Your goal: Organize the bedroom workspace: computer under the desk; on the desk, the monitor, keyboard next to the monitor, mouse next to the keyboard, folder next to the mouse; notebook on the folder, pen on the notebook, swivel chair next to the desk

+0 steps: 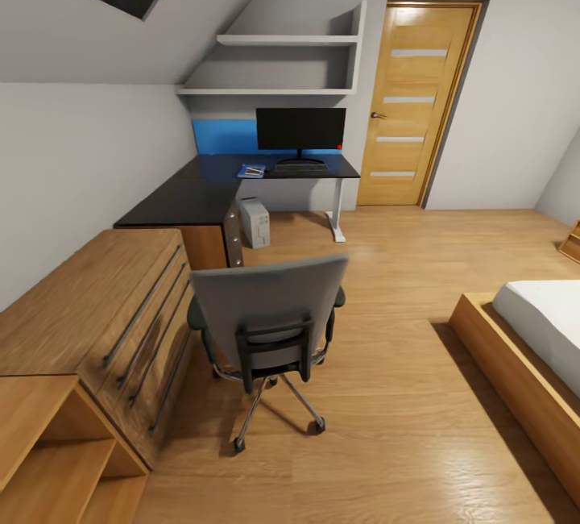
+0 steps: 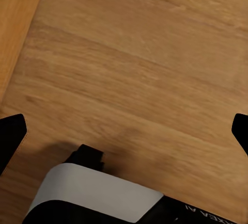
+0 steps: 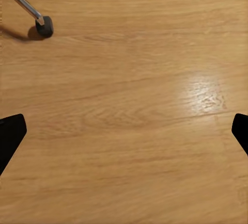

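Black table point(image 1: 181, 201) across the room carries monitor point(image 1: 300, 131), keyboard point(image 1: 301, 168) and blue folder point(image 1: 251, 171) with something pale on top; computer point(image 1: 255, 222) stands beneath. Swivel chair point(image 1: 268, 330) stands apart, beside the wood dresser point(image 1: 80, 306). Judged step: chair placement, calling for approach and push; both jaws spread, empty over the floor point(image 3: 129, 105).

A: What colours?
B: Grey swivel chair point(image 1: 270, 306) with black armrests, glossy black surface point(image 1: 211, 185), black monitor point(image 1: 300, 130) with 1 red dot.
A: And the rest?
B: Blue folder point(image 1: 251, 171), white-grey computer point(image 1: 255, 222), honey wood-grain floor point(image 1: 387, 395).
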Tool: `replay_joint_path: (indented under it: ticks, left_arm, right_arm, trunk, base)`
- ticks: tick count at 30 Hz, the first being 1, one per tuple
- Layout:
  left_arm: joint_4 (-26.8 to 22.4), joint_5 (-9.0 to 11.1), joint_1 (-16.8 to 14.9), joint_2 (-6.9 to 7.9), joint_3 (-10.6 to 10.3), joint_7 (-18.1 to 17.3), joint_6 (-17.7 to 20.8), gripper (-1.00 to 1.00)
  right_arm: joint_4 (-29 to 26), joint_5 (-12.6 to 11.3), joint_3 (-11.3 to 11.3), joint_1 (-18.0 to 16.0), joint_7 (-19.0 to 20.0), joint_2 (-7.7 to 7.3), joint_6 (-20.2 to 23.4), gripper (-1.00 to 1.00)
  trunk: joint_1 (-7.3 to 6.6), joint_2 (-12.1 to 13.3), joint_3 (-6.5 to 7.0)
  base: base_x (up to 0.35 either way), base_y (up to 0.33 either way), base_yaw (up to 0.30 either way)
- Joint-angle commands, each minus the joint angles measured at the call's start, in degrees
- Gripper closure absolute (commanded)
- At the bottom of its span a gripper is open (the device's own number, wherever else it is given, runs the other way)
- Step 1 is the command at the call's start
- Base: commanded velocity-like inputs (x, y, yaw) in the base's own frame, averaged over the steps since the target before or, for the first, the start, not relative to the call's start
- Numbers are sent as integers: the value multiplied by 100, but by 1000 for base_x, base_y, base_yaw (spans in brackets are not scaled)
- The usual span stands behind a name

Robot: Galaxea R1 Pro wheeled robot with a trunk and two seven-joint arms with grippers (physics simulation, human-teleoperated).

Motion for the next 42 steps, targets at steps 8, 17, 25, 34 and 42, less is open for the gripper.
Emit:
replay_joint_path:
  ticks: [8,17,25,34,42]
  left_arm:
    - [0,40,-5,13,-53,29,-35,-100]
    - [-1,39,-5,12,-54,35,-28,-100]
    - [-23,35,-5,-90,-70,75,-16,-100]
    - [-1350,-747,-319,-322,-62,903,879,-100]
    - [-1370,-799,-1212,-503,-46,1104,1437,-100]
  right_arm:
    - [-9,-2,49,0,-51,-2,2,-100]
    - [-9,-2,49,0,-49,-2,2,-100]
    - [-16,4,47,0,-46,-3,2,-100]
    - [-901,30,43,-146,-80,-19,26,-100]
    - [-1082,10,26,-976,-89,28,331,-100]
  trunk:
    - [0,-3,-5]
    - [0,-3,-5]
    - [88,-163,-77]
    - [285,-524,-238]
    - [461,-845,-382]
  base:
    - [0,203,0]
    - [0,44,0]
    - [0,4,0]
    - [0,0,0]
    - [0,0,0]
